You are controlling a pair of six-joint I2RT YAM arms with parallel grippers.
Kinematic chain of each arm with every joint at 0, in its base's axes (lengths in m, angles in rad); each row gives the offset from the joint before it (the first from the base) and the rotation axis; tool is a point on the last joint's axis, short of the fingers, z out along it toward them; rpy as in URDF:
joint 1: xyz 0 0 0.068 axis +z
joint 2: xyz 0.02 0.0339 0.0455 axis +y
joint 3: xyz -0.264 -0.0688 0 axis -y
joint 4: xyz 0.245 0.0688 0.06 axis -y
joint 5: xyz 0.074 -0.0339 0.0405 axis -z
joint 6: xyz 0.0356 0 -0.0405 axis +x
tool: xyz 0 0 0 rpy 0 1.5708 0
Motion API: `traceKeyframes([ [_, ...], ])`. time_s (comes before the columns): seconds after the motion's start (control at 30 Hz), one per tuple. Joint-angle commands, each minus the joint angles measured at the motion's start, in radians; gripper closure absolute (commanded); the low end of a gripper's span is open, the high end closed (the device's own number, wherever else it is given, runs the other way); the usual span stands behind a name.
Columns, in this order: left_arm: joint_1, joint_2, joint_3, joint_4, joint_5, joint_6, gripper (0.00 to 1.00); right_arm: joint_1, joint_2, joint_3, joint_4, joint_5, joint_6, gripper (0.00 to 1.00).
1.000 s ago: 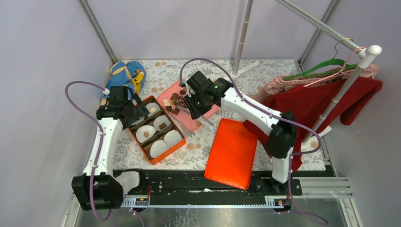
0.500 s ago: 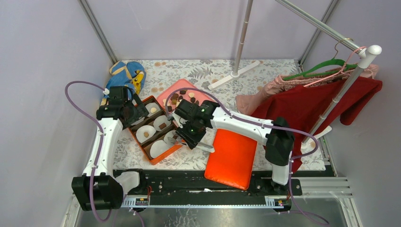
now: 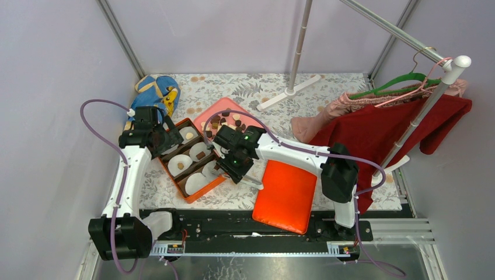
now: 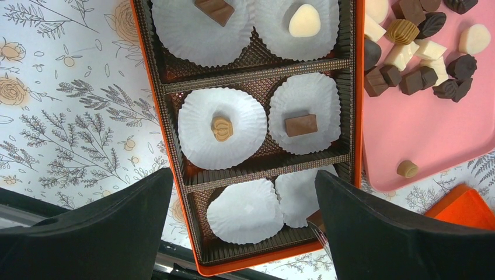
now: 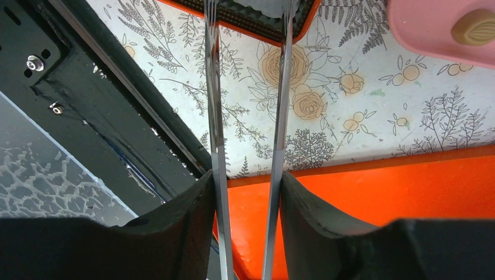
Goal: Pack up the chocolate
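An orange box (image 4: pixel 358 116) with white paper liners lies under my open left gripper (image 4: pixel 244 192). Single chocolate pieces rest in four liners: light brown (image 4: pixel 222 127), brown (image 4: pixel 301 124), cream (image 4: pixel 305 21) and brown (image 4: pixel 213 8). More chocolate (image 4: pixel 420 76) is heaped on the pink tray (image 4: pixel 420 140). My right gripper (image 5: pixel 246 178) is shut on metal tongs (image 5: pixel 213 105). The tong tips reach over the box's near right corner. A small brown piece (image 4: pixel 313 217) shows at them, half hidden by my left finger.
The orange lid (image 3: pixel 286 189) lies to the right of the box. One light brown piece (image 5: pixel 473 26) sits alone near the tray's edge. A blue bag (image 3: pixel 153 93) is at the back left. Clothes (image 3: pixel 385 128) hang on the rack at the right. The black rail (image 3: pixel 245 221) runs along the front.
My right arm swung with the tongs from the pink tray to the near right corner of the orange box. The left arm has stayed still.
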Motion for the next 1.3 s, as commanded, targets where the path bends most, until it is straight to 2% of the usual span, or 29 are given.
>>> traceKeyframes([
  [0.0, -0.005, -0.011, 0.001, -0.007, -0.023, 0.020, 0.01, 0.004, -0.007, 0.016, 0.009, 0.023, 0.012, 0.52],
  [0.27, -0.005, -0.004, -0.006, 0.000, -0.020, 0.020, 0.01, 0.004, -0.007, 0.016, 0.014, 0.031, 0.016, 0.50],
  [0.5, -0.004, 0.000, -0.001, 0.000, -0.024, 0.018, 0.01, -0.006, -0.082, 0.066, 0.064, 0.102, 0.045, 0.54],
  [0.63, -0.004, -0.002, 0.001, -0.001, -0.025, 0.016, 0.01, -0.094, -0.128, 0.109, 0.119, 0.087, 0.111, 0.55],
  [0.73, -0.004, -0.005, -0.004, -0.002, -0.025, 0.015, 0.01, -0.186, -0.146, 0.078, 0.177, 0.056, 0.180, 0.55],
  [0.9, -0.005, -0.001, -0.009, -0.001, -0.025, 0.015, 0.01, -0.229, -0.034, 0.158, 0.104, 0.076, 0.155, 0.56],
  [1.27, -0.005, 0.008, -0.001, -0.002, -0.033, 0.016, 0.01, -0.240, 0.081, 0.182, 0.149, 0.078, 0.155, 0.57],
])
